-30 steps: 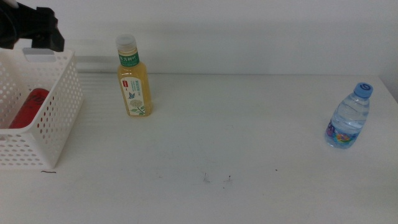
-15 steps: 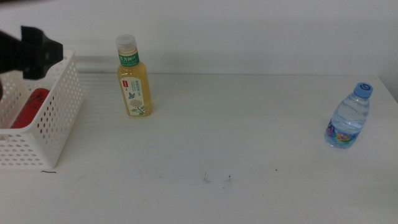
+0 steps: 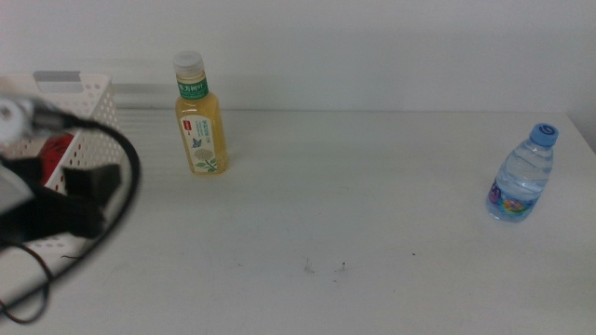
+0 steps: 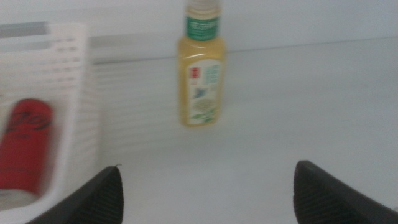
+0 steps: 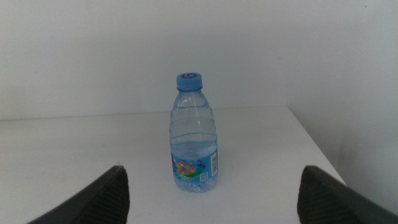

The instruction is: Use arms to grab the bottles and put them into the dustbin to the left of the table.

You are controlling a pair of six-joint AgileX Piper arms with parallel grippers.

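Observation:
The tall yellow tea bottle (image 3: 200, 121) (image 4: 200, 74) stands upright at the back left of the table (image 3: 354, 205). Just left of it is the white perforated dustbin (image 3: 82, 89) (image 4: 74, 81), with the red can (image 3: 58, 147) (image 4: 25, 146) lying inside. My left arm is a dark blur in front of the dustbin; its gripper (image 3: 88, 200) (image 4: 206, 167) is open and holds nothing, facing the tea bottle from a distance. The blue-capped water bottle (image 3: 521, 177) (image 5: 194, 134) stands at the far right. My right gripper (image 5: 212, 169) is open, short of that bottle and aimed at it, out of the middle view.
The left arm's black cable (image 3: 121, 219) loops over the table's front left. The table's right edge (image 5: 317, 155) runs just to the right of the water bottle. A few dark specks (image 3: 324, 268) mark the tabletop near the front centre.
The left arm has pulled away from above the dustbin's far rim and swung down toward the front left. The can stays in the dustbin; both bottles have not moved.

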